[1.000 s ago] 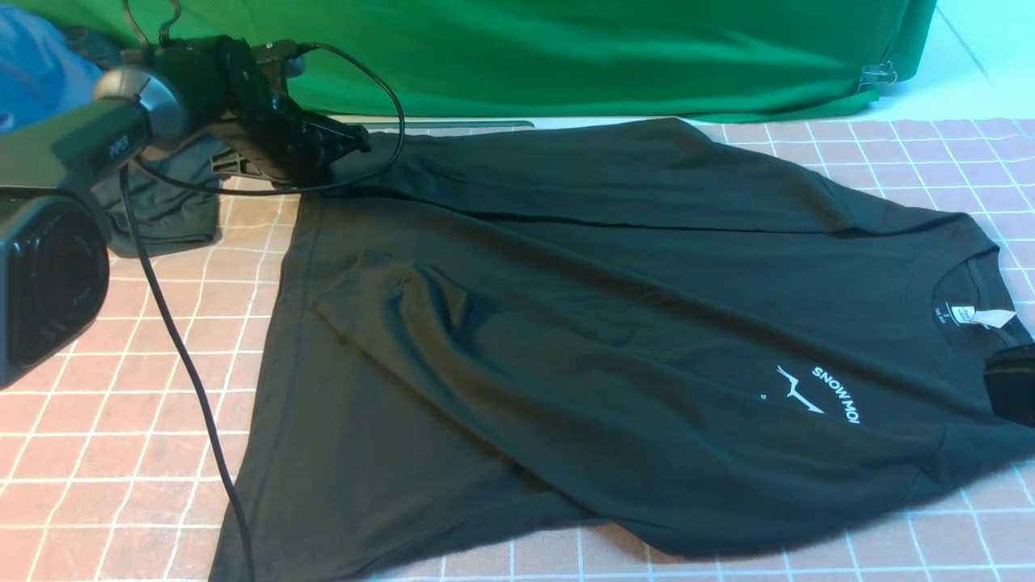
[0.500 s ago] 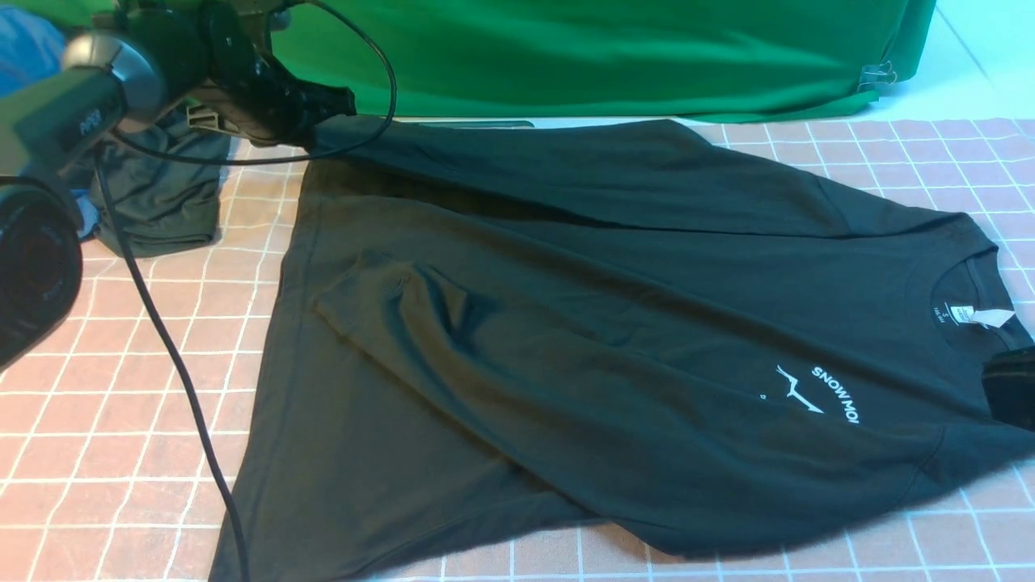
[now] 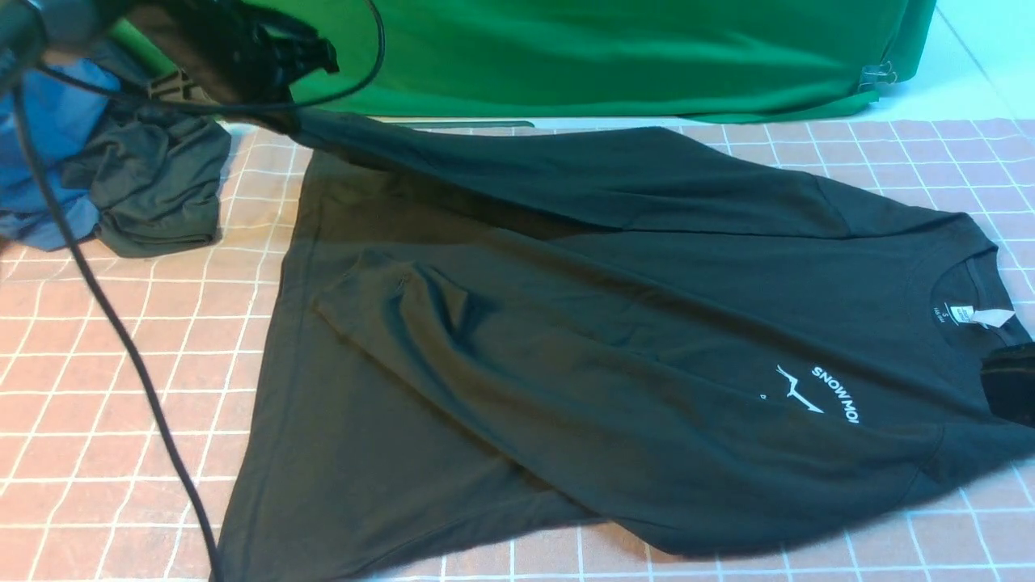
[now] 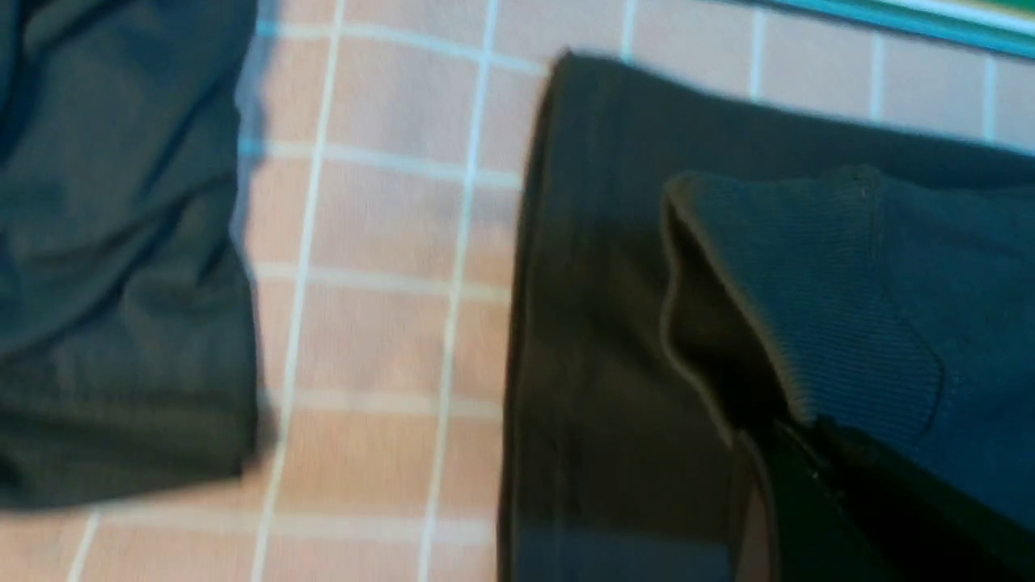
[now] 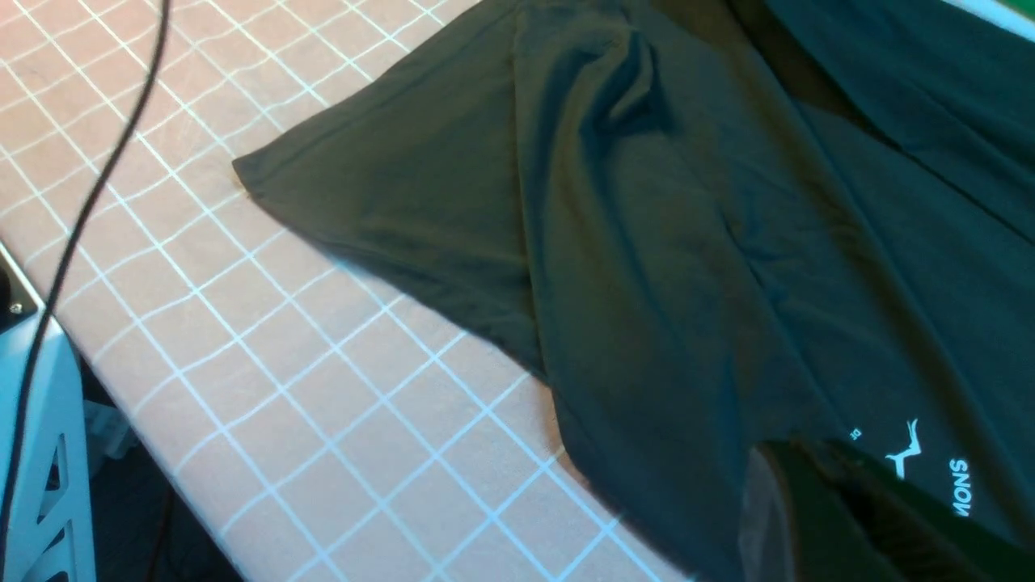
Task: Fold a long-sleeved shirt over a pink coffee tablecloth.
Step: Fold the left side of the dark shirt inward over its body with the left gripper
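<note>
Long-sleeved shirt [image 3: 614,339], black, lies spread face up across the pink checked tablecloth [image 3: 121,388], collar toward the robot's right, hem toward its left; the white mountain print [image 3: 817,392] and the neck label [image 3: 974,315] show near the right edge of the front view; the near sleeve lies folded across the body, with a few deep creases in the middle.

The left gripper [image 3: 319,56] hangs above the far left corner of the table, clenched on the ribbed cuff [image 4: 841,299] of the far sleeve [image 3: 566,174]; from the shoulder the sleeve runs along the far edge of the long-sleeved shirt and rises off the cloth toward the jaws, so its end is lifted clear of the hem; the wrist view shows the cuff gathered just at the dark fingers, with the shirt's hem and bare tablecloth beneath.

The right gripper [image 3: 1011,384] hangs high above the shirt, near the print; its jaws are closed, and fabric lies below them in the wrist view, but whether any is pinched between them I cannot tell.

A grey-green garment [image 3: 158,190] lies crumpled on a blue one [image 3: 48,162] at the far left, near the hem but apart from it; a green cloth [image 3: 606,56] hangs behind; a black cable [image 3: 121,339] trails down across the left of the tablecloth.
</note>
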Robot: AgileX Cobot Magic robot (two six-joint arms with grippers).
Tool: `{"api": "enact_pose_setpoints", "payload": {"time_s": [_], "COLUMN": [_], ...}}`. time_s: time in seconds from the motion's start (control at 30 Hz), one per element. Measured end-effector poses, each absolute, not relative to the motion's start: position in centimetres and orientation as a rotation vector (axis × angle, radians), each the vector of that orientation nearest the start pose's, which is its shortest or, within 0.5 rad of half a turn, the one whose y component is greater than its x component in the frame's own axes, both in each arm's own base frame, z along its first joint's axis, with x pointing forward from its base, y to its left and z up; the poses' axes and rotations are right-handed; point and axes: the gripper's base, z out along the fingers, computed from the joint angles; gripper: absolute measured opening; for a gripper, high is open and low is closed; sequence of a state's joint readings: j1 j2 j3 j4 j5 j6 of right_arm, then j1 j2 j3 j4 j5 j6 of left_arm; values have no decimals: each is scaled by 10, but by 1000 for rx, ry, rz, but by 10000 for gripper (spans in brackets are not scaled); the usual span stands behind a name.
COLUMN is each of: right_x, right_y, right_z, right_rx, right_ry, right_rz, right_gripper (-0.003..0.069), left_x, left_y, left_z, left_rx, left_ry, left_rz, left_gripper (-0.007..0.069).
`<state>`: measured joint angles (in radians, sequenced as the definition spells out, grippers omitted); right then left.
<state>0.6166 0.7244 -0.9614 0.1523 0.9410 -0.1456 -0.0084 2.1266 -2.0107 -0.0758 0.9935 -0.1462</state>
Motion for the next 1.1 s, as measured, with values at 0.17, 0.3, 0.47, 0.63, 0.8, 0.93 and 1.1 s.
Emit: {"api": "enact_pose_setpoints", "payload": {"time_s": [0.17,0.3,0.47,0.63,0.8,0.93,1.1], "right_x": [90,90,91,92,94,96,97], "right_y": [78,78,78,76,72,70,69], "right_z": [388,388,388,388,387,387,388], "right_rx": [-805,-812,-814,-821,-830,-835,-834], "right_ry": [2060,2057,2056,2051,2044,2035,2028], "right_rz": [444,441,436,400,327,275,265], "right_gripper": [36,36,36,36,36,36,36], "left_x": [463,456,441,418,394,376,360], "left_y": [-13,-18,-34,-50,-51,-50,-52], "left_z": [289,292,311,318,314,306,286], "left_rx": [-238,-252,-208,-175,-209,-225,-247], "left_ry": [2705,2758,2738,2758,2805,2854,2939], "left_rz": [-206,-267,-248,-142,-95,-100,-86], "left_gripper": [30,30,30,30,30,30,30]}}
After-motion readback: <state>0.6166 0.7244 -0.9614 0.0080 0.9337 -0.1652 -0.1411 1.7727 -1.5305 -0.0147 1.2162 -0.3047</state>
